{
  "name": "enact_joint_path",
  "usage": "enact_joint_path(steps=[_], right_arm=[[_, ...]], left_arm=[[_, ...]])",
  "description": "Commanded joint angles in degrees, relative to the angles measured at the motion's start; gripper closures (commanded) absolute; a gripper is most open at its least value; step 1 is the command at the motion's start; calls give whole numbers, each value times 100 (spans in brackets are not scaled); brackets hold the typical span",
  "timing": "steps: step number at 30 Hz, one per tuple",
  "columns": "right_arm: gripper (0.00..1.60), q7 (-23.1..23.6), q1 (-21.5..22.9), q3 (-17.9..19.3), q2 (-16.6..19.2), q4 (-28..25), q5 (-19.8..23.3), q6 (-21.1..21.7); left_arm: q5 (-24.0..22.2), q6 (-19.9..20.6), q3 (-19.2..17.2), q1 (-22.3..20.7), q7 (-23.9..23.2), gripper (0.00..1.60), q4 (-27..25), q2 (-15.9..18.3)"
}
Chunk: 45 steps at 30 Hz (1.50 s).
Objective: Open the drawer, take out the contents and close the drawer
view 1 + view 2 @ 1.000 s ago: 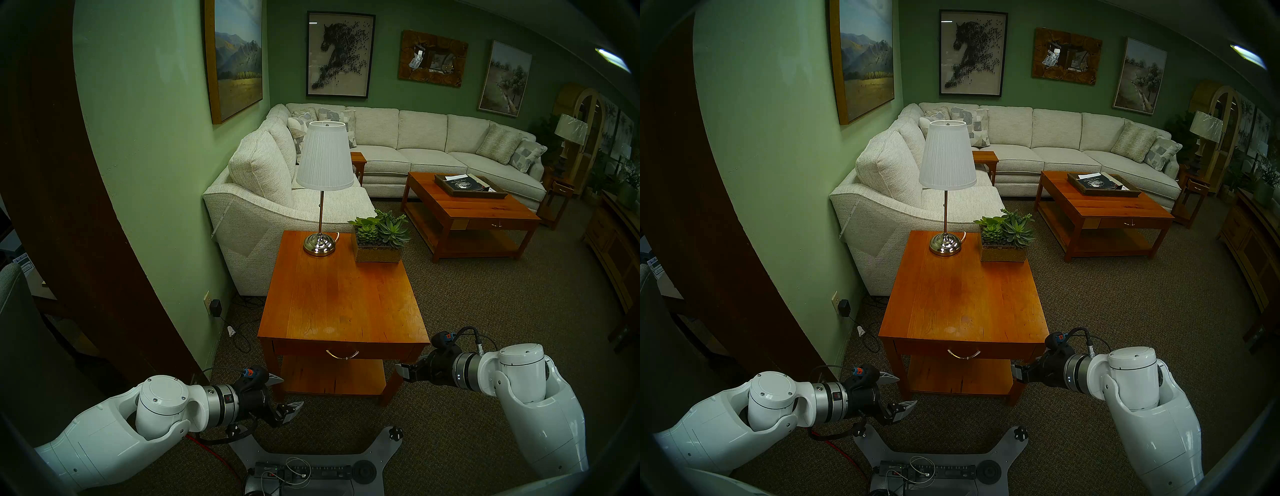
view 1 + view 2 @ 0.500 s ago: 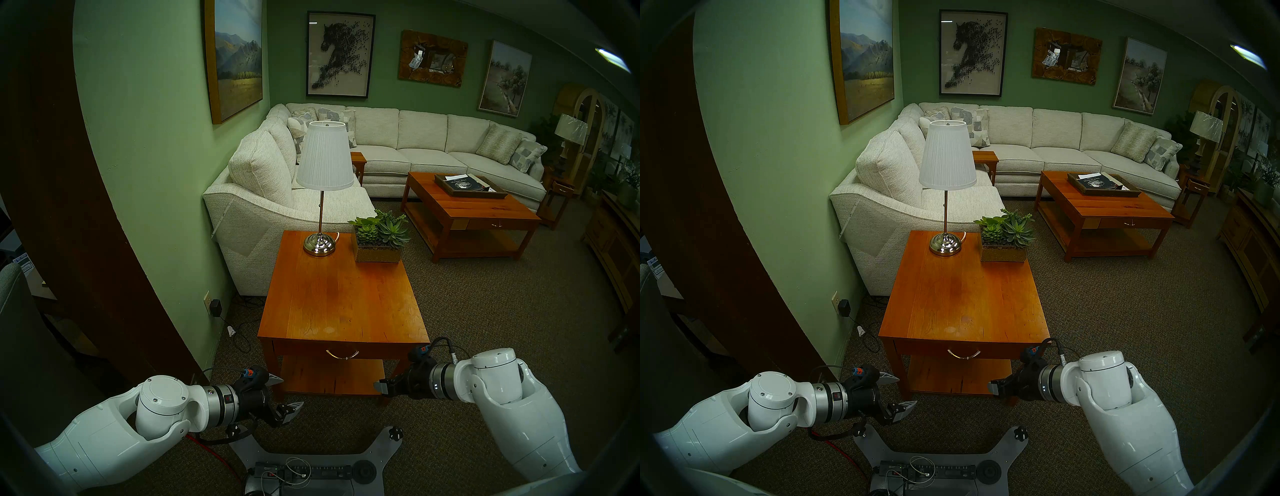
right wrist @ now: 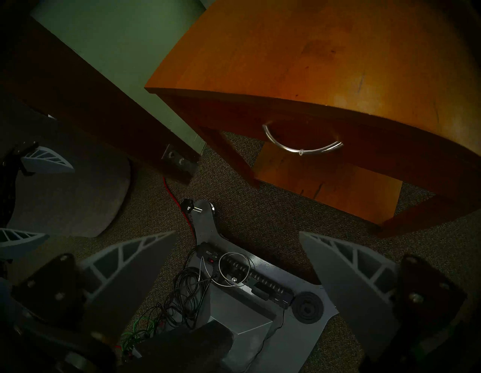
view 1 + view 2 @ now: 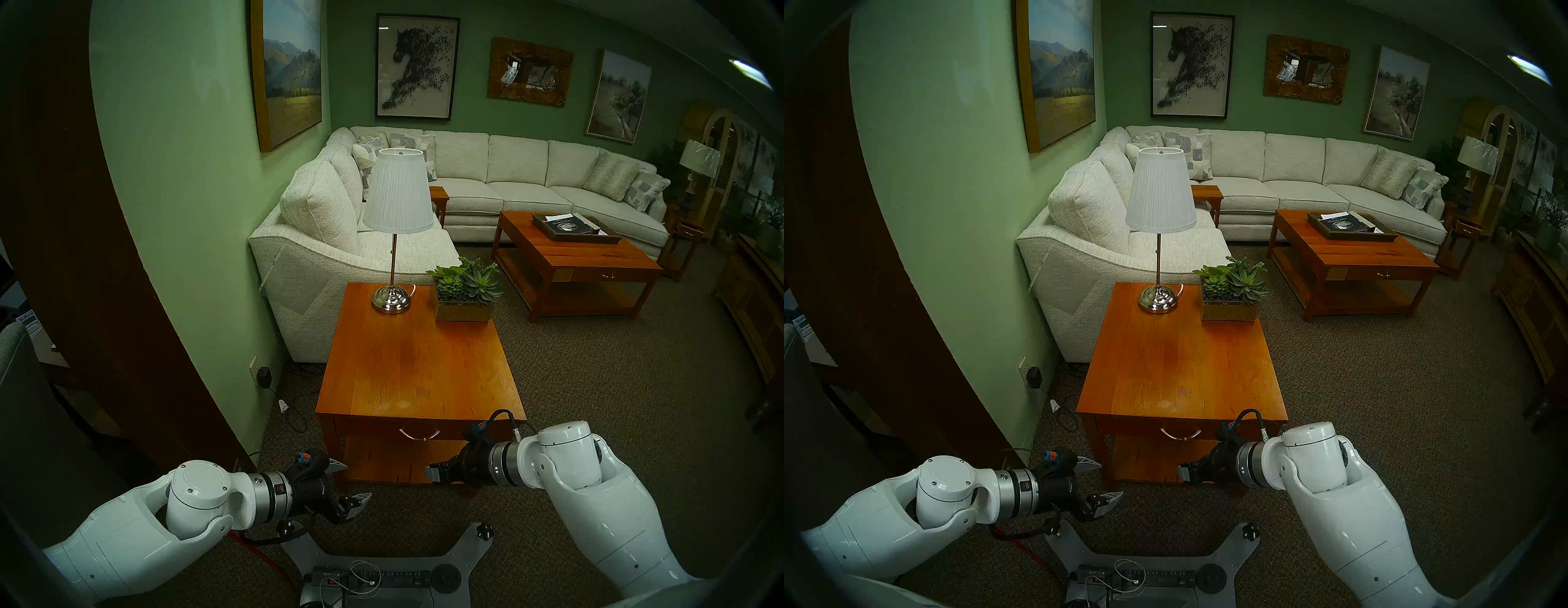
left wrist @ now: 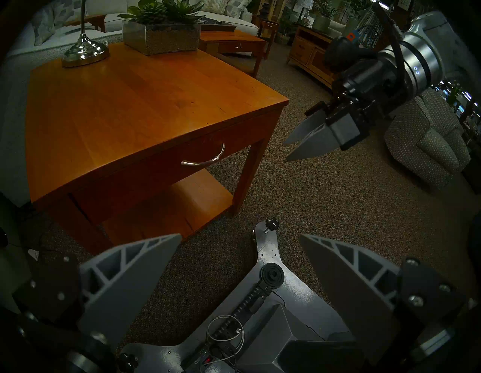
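The right arm reaches in from the lower right, forearm angled toward the counter (image 4: 420, 373), wrist bent so the right hand (image 4: 432, 472) points inward and downward. In the head view it sits in front of the counter's lower shelf (image 4: 403, 463), below and right of the drawer (image 4: 462, 429), touching nothing. Its fingers (image 3: 125, 271) are spread wide with only carpet and the robot's base (image 3: 244, 307) between them; it holds nothing.

The left arm comes in from the lower left, forearm lying nearly level, left hand (image 4: 354, 482) aimed toward the counter's near left leg. Its fingers (image 5: 125, 276) are also wide apart and empty, one fingertip near the leg in the head view; it does not touch it.

The drawer is shut, flush under the counter top, its curved metal handle (image 3: 302, 145) centred on the front and hanging free of both hands. The contents are not visible.

A lamp (image 4: 396, 199) and a planter (image 4: 464, 297) stand at the counter's far end, side by side.
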Motion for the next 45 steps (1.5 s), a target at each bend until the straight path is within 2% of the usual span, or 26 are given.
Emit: enact_joint_path(steps=[1, 11, 21, 29, 36, 42, 45], right_arm=[[0, -334, 513, 11, -424, 92, -60, 112], [0, -1086, 484, 383, -1050, 45, -23, 118], [0, -1470, 352, 235, -1113, -96, 131, 118], [0, -2164, 381, -11, -1167, 26, 396, 118], [0, -2733, 332, -76, -1217, -67, 760, 118], [0, -2963, 329, -205, -1155, -21, 1127, 118], [0, -3095, 419, -442, -1041, 104, 1425, 118]], left_arm=[[-3, -24, -35, -47, -5, 0, -119, -1], [-3, -24, -35, -46, -5, 0, -120, 0], [-4, -22, -38, -42, -1, 0, -126, 2], [-4, -23, -36, -45, -3, 0, -123, 1], [-4, -24, -36, -45, -4, 0, -121, 1], [-4, -23, -36, -45, -3, 0, -123, 1], [-4, -23, -37, -44, -2, 0, -124, 2]])
